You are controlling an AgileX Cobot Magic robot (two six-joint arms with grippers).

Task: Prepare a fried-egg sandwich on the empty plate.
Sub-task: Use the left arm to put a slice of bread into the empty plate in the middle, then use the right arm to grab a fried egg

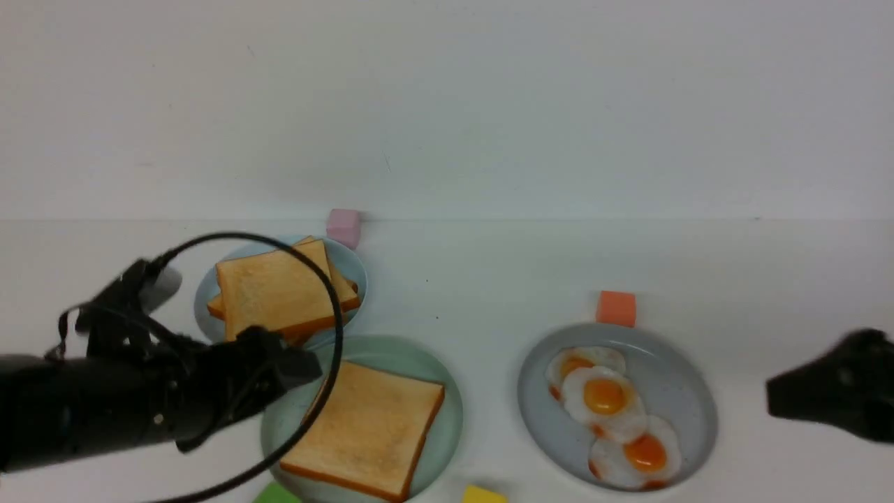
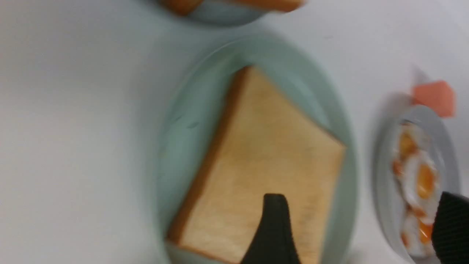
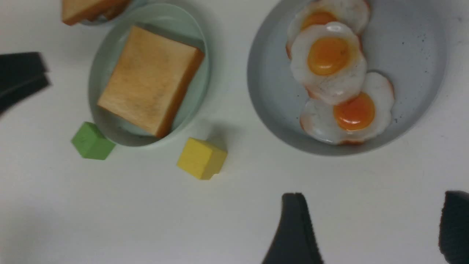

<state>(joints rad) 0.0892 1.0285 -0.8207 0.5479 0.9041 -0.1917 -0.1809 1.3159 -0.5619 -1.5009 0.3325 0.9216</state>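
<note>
**Surface.** White table (image 1: 489, 279), matte, meeting a plain white wall (image 1: 447, 105) at the far edge.

**Plates, left to right.**
- Light-blue plate (image 1: 355, 269), far left, holding a toast stack (image 1: 272, 290).
- Mint-green plate (image 1: 391, 349), just nearer, holding one toast slice (image 1: 367, 429) that lies flat with nothing on it.
- Grey-blue plate (image 1: 677, 398), well to the right, holding three overlapping fried eggs (image 1: 604, 398), the middle one on top.

**Blocks.**
- Pink block (image 1: 343, 227) behind the blue plate.
- Orange block (image 1: 616, 308) at the grey plate's far rim.
- Green block (image 3: 91, 141) and yellow block (image 3: 201, 157) by the mint plate's near rim.

**Tools.**
- Left gripper (image 2: 362, 205): jaws spread wide, holding nothing, above the single slice.
- Right gripper (image 3: 373, 205): jaws spread wide, holding nothing, over bare table near the eggs.

**Obscured.**
- The left arm and its looping black cable (image 1: 335, 314) cover the mint plate's left side and cross the stack.
- The slices in the stack cannot be counted.
- The front view clips the green and yellow blocks.
- The right arm is cut off at the frame edge.
- The left wrist view is blurred.
</note>
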